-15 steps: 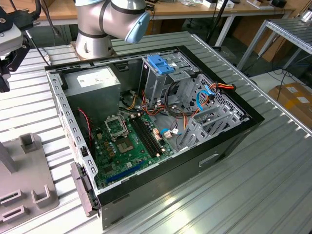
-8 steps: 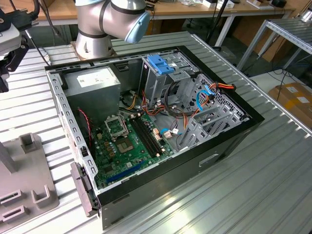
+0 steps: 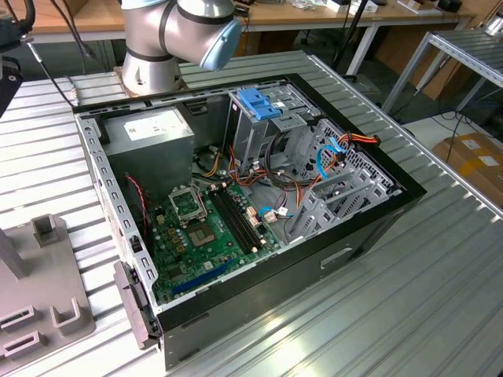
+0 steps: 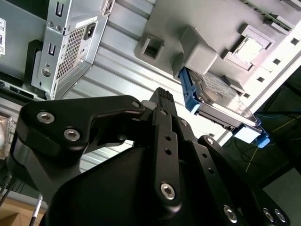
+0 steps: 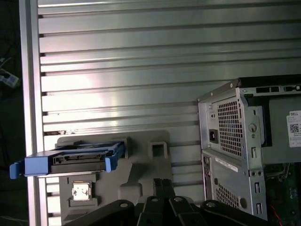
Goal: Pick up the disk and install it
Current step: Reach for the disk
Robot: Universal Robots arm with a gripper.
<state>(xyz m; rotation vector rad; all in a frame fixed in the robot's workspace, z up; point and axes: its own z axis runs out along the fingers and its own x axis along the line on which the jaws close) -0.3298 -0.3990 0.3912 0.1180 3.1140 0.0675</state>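
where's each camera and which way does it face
Exterior view: off the arm, looking down into the open computer case; arm shows.
First wrist view: on the arm, facing the disk in its grey fixture; the end effector shows.
Second wrist view: on the arm, facing that disk past the end effector.
Both wrist views share disk and fixture.

Robotics lab: robot arm (image 3: 165, 39) on a slatted aluminium bench (image 3: 409, 298), opened computer (image 3: 346, 251) beside.

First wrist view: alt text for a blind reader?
A grey metal hard drive in a bright blue plastic bracket stands on edge in a grey plastic fixture on the ribbed metal table, the black gripper apart from it.
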